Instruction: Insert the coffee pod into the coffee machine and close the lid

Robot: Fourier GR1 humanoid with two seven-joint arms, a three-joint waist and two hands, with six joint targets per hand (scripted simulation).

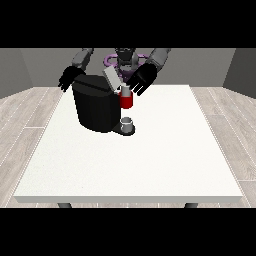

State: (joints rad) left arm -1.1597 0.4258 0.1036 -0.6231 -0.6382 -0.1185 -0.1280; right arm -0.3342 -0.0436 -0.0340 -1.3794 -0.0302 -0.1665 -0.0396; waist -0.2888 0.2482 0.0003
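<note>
1. White table [150,160] fills mid-frame; the black coffee machine [97,107] stands upper left of centre, its lid [112,79] raised.
2. The hand at the view's right [141,80], fingers spread, hovers by the lid; the grey coffee pod is discernible in the red holder.
3. The hand at the view's left [67,78] hangs relaxed behind the machine.
4. Judged step: closing; next, press the lid down.

The desk [150,165] was plain white with no pattern. The coffee machine [97,107] was black, with a red section [126,101] at its 3 o'clock side and a light grey lid [112,78] at 12 o'clock. A grey cup [127,123] stood at its 4 o'clock. Both hands, at the view's left [67,80] and right [141,80], were black. The floor [225,120] showed pale grey-brown planks.
</note>
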